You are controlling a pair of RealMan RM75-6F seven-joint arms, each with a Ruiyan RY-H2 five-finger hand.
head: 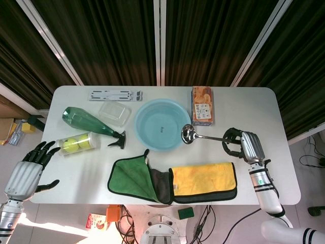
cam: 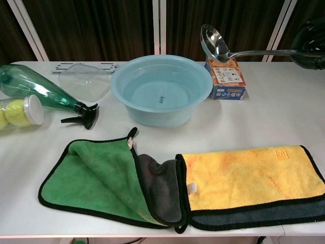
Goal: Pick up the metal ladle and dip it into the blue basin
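Right robot hand (head: 242,145) closed around metal ladle (head: 203,135) handle, bowl aloft at 3 o'clock rim of blue basin (head: 158,124); pickup done, dipping still ahead.

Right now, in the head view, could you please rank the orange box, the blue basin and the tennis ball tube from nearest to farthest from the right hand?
From the right hand:
1. Orange box, just up and left of it.
2. Blue basin, at the table's middle.
3. Tennis ball tube, far across on the left side.
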